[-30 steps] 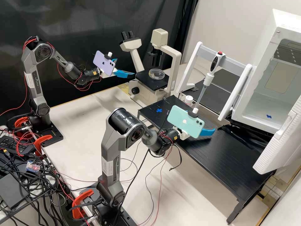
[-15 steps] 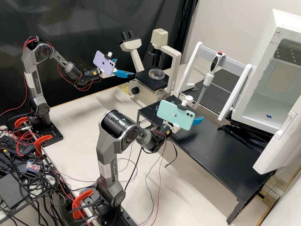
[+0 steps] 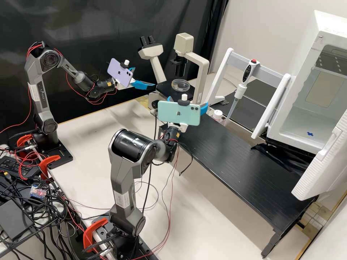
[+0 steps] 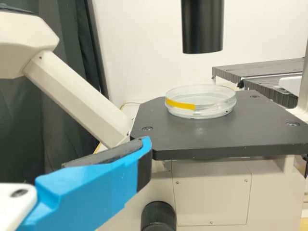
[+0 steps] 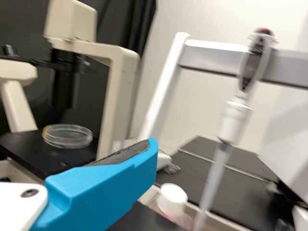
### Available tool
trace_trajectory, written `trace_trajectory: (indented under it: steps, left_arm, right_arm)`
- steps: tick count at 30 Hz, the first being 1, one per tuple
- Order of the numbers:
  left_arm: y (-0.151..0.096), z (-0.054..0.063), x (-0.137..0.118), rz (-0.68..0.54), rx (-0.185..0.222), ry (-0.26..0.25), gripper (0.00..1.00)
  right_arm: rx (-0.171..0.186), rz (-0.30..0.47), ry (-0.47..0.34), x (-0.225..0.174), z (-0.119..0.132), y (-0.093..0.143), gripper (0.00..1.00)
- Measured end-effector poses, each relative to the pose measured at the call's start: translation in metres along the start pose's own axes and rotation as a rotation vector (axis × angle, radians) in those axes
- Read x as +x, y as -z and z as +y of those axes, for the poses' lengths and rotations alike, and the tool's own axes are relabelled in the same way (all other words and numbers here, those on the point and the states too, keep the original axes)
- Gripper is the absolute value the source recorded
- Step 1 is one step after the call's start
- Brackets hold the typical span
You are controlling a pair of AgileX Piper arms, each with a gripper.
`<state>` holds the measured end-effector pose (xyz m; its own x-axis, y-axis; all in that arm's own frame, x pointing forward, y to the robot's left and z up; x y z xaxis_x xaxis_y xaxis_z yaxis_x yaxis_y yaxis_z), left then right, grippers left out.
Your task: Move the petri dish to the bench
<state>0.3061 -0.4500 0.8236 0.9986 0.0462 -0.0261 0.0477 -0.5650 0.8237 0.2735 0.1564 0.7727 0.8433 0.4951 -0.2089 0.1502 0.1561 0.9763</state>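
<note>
Supported on the stage (image 4: 221, 142) is no place for firm squeezing: Resting on the microscope (image 3: 184, 43) stage, the petri dish (image 4: 201, 111) is judged light, rigid, slippery and brittle, best gripped gently by its side wall. Near the microscope, the left pincer (image 3: 145, 77) and right pincer (image 3: 188, 100) are spread.

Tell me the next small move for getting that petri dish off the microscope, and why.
I'd probably bring the right gripper closer to the petri dish, keeping it open: its fingers are spread but short of the dish, which lies on the microscope stage, not yet on the bench.
</note>
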Motion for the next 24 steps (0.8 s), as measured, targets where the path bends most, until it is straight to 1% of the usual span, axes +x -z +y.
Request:
trace_trajectory:
  steps: [1,5,7,10,16,21,24]
  left_arm:
    - [0.0,0.0,0.0,0.0,0.0,0.0,1.0]
    - [0.0,0.0,0.0,0.0,0.0,0.0,1.0]
    - [0.0,0.0,0.0,0.0,0.0,0.0,1.0]
    - [0.0,0.0,0.0,0.0,0.0,0.0,1.0]
    - [0.0,0.0,0.0,0.0,0.0,0.0,1.0]
    - [0.0,0.0,0.0,0.0,0.0,0.0,1.0]
    - [0.0,0.0,0.0,0.0,0.0,0.0,1.0]
  right_arm:
    - [0.001,0.017,0.008,0.004,-0.003,0.004,1.0]
    - [-0.012,0.078,0.024,0.022,-0.011,0.019,1.0]
    - [-0.027,0.095,0.038,0.031,-0.016,0.024,1.0]
    - [-0.03,0.114,0.073,0.048,-0.025,0.033,1.0]
    - [-0.033,0.109,0.148,0.085,-0.044,0.042,1.0]
    - [-0.04,0.077,0.195,0.111,-0.054,0.039,1.0]
    - [-0.044,0.062,0.205,0.128,-0.056,0.038,1.0]
